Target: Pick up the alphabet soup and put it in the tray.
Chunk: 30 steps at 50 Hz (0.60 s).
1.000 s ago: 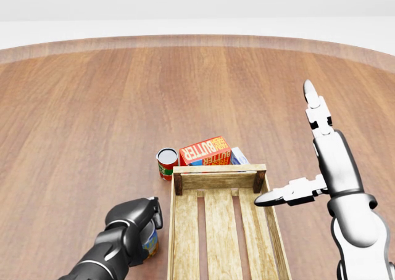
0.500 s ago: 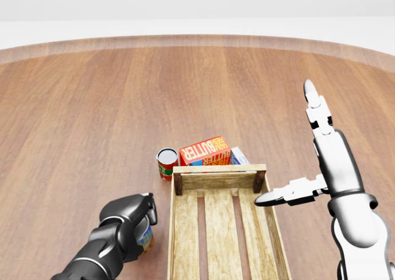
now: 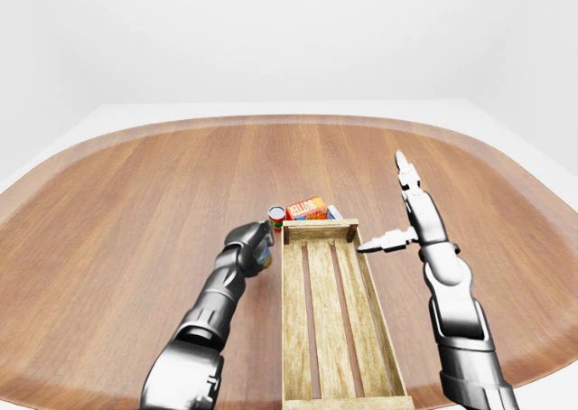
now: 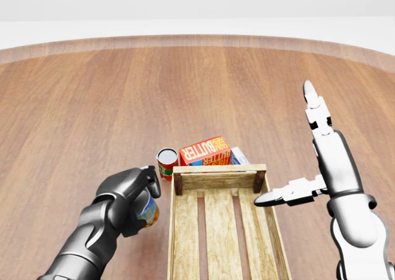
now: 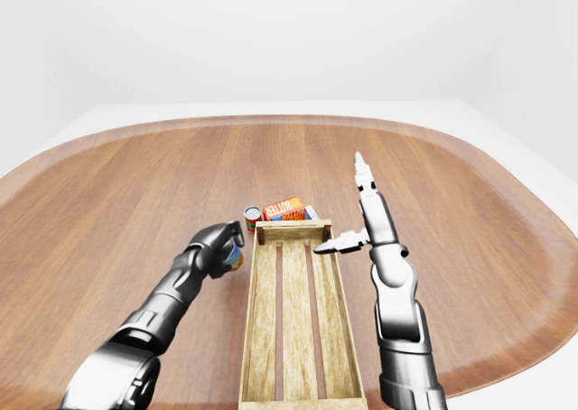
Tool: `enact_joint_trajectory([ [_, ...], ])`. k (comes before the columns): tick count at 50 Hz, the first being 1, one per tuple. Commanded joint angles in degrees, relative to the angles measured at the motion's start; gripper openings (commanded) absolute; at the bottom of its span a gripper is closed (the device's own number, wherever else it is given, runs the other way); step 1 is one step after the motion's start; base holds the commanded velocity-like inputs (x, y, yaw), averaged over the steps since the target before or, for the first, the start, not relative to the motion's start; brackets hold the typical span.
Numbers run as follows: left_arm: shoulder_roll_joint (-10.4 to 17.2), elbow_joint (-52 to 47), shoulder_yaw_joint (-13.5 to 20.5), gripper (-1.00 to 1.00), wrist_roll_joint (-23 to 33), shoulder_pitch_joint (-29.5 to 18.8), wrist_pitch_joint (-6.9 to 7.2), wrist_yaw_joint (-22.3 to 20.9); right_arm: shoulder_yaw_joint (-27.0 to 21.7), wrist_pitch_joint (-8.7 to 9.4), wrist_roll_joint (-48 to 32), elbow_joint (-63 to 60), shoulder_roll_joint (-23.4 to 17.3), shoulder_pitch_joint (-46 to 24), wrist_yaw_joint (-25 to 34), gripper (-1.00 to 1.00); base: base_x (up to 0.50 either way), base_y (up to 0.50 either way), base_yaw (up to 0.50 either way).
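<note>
Wooden slatted tray (image 4: 217,169); dark left hand (image 4: 126,193) grips cylindrical alphabet soup (image 4: 148,210).

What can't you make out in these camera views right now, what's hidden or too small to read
- Can in the left hand: the fingers cover most of its label in the head view, so its print is unreadable.
- Blue-white box: mostly hidden behind the butter box and the tray's end wall.
- Red can: label too small to read.

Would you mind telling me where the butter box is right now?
In the head view the butter box lies just above the wooden tray's top end, with the red can standing immediately to its left.
</note>
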Motion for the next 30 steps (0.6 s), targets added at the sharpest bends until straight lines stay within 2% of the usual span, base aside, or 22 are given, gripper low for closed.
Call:
enact_joint_trajectory([
  [1,0.3,-16.3,1.5,-1.0,-1.5,3.3,0.0,-5.5,0.1,0.0,-0.2,0.7,0.0,-0.3,-0.2,1.0,0.0,0.0,0.0],
  [8,0.4,-23.5,1.6,-1.0,0.0,5.5,0.0,-9.3,0.2,0.0,-0.2,0.7,0.0,-0.3,-0.2,1.0,0.0,0.0,0.0],
  [19,2.8,-32.1,3.4,-1.0,2.4,8.6,0.0,-14.4,0.4,0.0,-0.5,0.5,0.1,-0.4,-0.2,1.0,0.0,0.0,0.0],
  [30,2.8,-39.8,4.0,-1.0,4.5,10.2,0.0,-19.4,0.4,0.0,-0.7,-0.2,0.2,-0.4,0.1,1.0,0.0,0.0,0.0],
])
